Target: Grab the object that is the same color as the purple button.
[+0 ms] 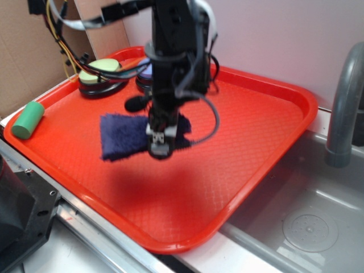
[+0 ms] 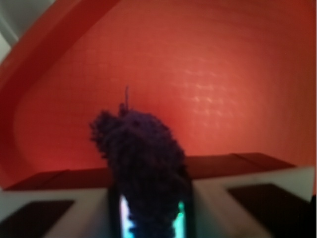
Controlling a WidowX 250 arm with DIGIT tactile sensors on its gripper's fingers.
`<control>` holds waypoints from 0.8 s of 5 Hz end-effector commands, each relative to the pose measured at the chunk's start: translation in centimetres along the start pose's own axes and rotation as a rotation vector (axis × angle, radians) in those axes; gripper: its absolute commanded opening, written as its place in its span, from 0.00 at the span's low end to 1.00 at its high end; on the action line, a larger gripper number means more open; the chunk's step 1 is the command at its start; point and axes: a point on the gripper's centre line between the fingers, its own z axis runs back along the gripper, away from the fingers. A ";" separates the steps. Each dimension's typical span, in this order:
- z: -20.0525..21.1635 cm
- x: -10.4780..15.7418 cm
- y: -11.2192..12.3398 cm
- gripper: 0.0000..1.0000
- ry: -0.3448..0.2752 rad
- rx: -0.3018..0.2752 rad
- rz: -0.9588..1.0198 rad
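- Left of centre in the exterior view, the cloth is a dark purple-blue fuzzy patch over the red tray; its right edge runs under the gripper, which is blurred, so I cannot tell there whether the cloth rests flat or is partly raised.
- At bottom centre of the wrist view, a bunched tuft of the cloth stands up between the two pale jaws, with the tray floor behind it. I judge the jaws drawn in narrow and pinching that tuft, which is why the fabric is gathered into a peak rather than spread out.
- Above the cloth in the exterior view, the arm comes down near vertical, a sensible approach for nipping soft fabric from the top.
- At the upper left of the tray, the purple button shows only as a lavender sliver behind the arm; it gives the colour to match, and the cloth is the nearest match on the tray.
- Just left of it sits the green button, and at the far left rim the green cylinder lies on its side; both are well apart from the gripper and the wrong colour.
- Lower right, beyond the tray, a grey sink with a pipe.
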 end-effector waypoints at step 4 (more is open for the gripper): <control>10.3 -7.9 7.0 0.00 -0.205 0.022 0.734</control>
